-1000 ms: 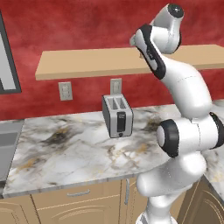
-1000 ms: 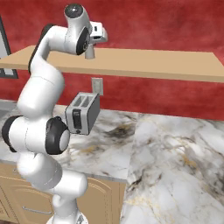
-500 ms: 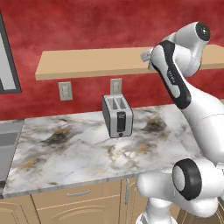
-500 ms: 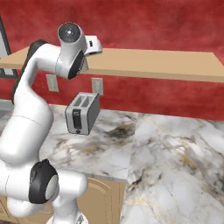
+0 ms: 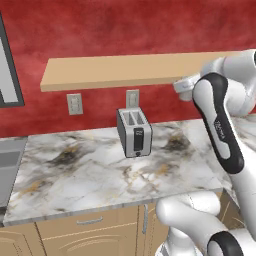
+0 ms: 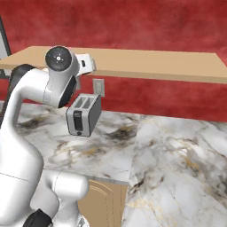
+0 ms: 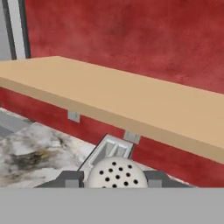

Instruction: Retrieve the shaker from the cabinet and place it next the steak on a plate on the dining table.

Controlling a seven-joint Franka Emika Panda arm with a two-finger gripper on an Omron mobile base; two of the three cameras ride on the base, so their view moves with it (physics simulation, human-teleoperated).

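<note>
Shaker apparently clamped betw. gripper fingertips, held clear of cabinet for transfer to plate.

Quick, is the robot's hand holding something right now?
Gripper: closed on the shaker, whose round holed cap sits between the two fingers in the hand view.

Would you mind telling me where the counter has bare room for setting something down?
Bare marble counter lies left of the toaster toward the sink edge, and across the wide stretch to its right. It is tightest around the toaster by the wall outlets.
</note>
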